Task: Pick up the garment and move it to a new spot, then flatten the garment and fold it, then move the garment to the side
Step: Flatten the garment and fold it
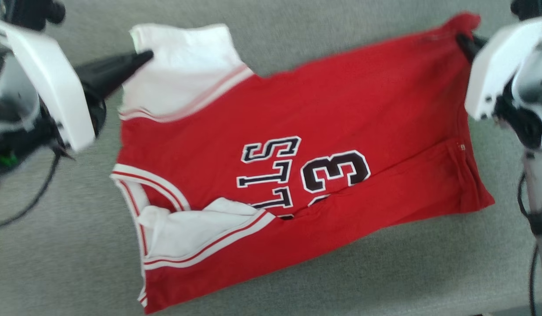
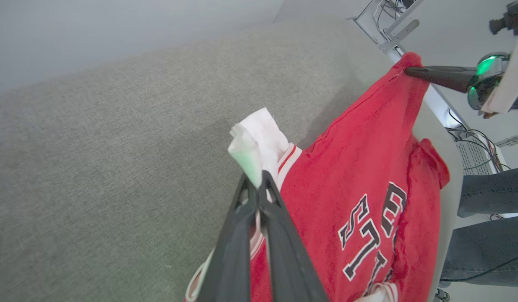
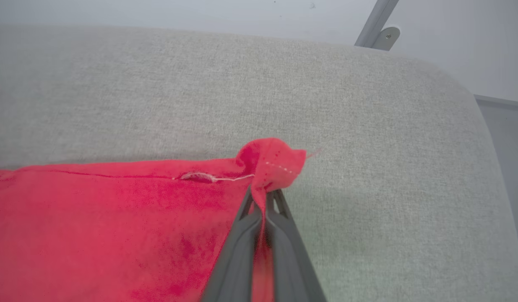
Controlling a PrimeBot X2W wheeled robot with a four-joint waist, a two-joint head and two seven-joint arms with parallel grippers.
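Garment stretches over grey table (person's legs nearby).

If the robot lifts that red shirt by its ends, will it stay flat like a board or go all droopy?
Probably droopy: the garment bunches where the left gripper and right gripper pinch it. It would likely sag in the middle, since a long fold runs across its front.

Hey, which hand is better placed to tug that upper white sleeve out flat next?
The left hand, probably: it is shut on that white sleeve of the garment. The right hand pinches the red hem corner at the opposite end.
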